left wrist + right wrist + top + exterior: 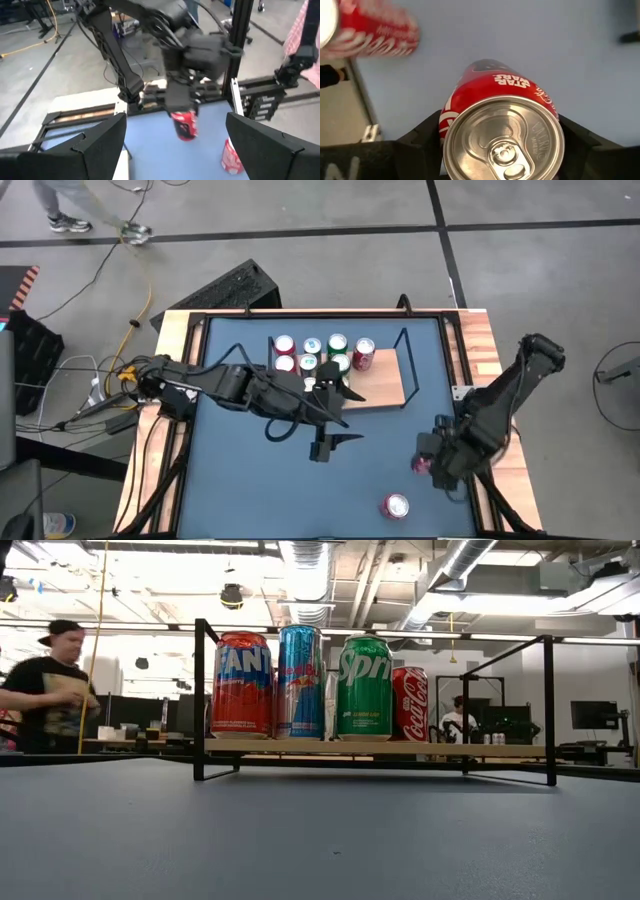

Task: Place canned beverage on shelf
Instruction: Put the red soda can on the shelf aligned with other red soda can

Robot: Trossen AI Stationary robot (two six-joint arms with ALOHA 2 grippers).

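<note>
I have the right hand (502,145) lifting a red cola can (505,125) off the counter (250,480), near its right edge. Rigid, smooth, probably heavy; grip mid-body. Left hand (335,442) open.

Left hand (335,442) spread wide mid-table; right hand (432,463) low near the table's right edge, fingers closed on a can
</note>
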